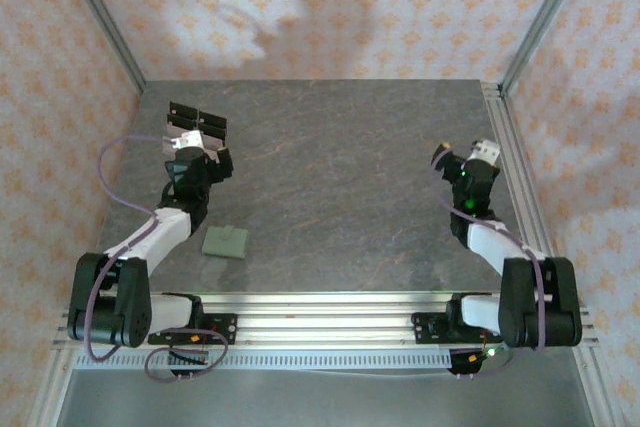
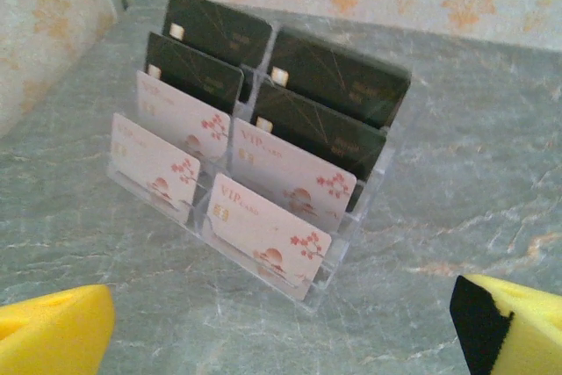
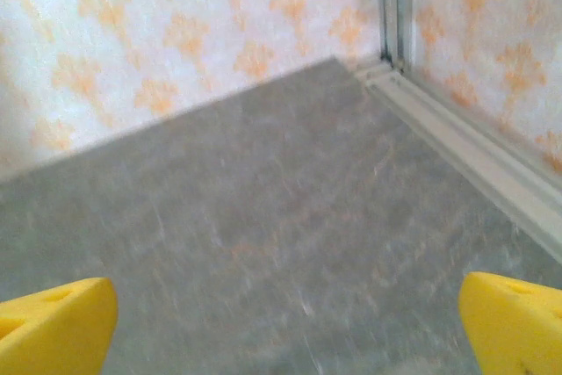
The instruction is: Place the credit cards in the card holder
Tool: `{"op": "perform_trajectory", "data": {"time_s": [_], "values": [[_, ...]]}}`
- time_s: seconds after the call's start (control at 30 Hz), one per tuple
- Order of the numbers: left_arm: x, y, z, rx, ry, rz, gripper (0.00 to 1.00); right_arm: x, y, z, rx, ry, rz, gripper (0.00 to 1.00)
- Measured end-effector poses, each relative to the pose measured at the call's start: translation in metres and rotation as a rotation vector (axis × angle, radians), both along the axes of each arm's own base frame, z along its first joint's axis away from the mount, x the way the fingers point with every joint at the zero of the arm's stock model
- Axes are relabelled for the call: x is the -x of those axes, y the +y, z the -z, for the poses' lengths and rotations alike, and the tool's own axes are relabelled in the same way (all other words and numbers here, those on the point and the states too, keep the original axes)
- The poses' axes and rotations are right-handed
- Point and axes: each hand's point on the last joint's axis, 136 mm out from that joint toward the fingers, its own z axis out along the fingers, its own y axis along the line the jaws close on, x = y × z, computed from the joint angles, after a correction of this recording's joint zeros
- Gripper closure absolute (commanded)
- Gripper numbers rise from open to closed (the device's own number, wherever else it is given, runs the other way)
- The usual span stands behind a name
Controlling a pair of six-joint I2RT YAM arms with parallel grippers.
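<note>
Several pale pink credit cards (image 2: 268, 230) stand in the front rows of a clear stand (image 2: 347, 248), with black cards (image 2: 338, 76) in the rows behind. My left gripper (image 2: 281, 331) hangs open just in front of the stand, its yellow fingertips (image 2: 53, 331) apart, touching nothing. From above, the left gripper (image 1: 197, 150) sits right in front of the stand (image 1: 197, 119) at the table's far left. The sage-green card holder (image 1: 225, 241) lies flat and closed near the left arm. My right gripper (image 1: 465, 154) is open over bare table at the right, and in its wrist view the gripper (image 3: 285, 331) holds nothing.
The grey stone-look table (image 1: 340, 177) is walled by patterned panels. A metal rail (image 3: 474, 151) and corner post (image 3: 392, 6) run along the right edge near the right gripper. Open room lies across the table's middle.
</note>
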Motion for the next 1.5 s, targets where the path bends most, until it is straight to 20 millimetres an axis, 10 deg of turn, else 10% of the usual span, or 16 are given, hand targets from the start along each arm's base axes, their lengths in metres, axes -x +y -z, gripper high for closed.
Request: {"op": "perform_trajectory", "data": {"time_s": [0.17,0.33,0.57,0.83,1.13,1.5], "values": [[-0.012,0.006,-0.043,0.064,0.024,-0.069,0.0,-0.01,0.013,-0.057,-0.204,-0.076,-0.05,0.11],[-0.043,0.023,-0.073,0.138,0.052,-0.132,0.0,-0.022,0.062,-0.06,-0.436,0.023,-0.271,0.26],[-0.086,0.071,-0.056,0.259,0.138,-0.186,0.0,-0.001,0.155,-0.013,-0.605,0.351,-0.505,0.25],[-0.137,0.117,-0.018,0.404,0.182,-0.153,0.0,0.029,0.227,-0.003,-0.589,0.526,-0.655,0.25],[-0.178,0.133,0.039,0.468,0.224,-0.145,0.0,0.027,0.243,0.009,-0.58,0.603,-0.669,0.25],[-0.228,0.146,0.024,0.493,0.093,-0.139,0.0,0.02,0.249,0.018,-0.573,0.639,-0.683,0.25]]}}
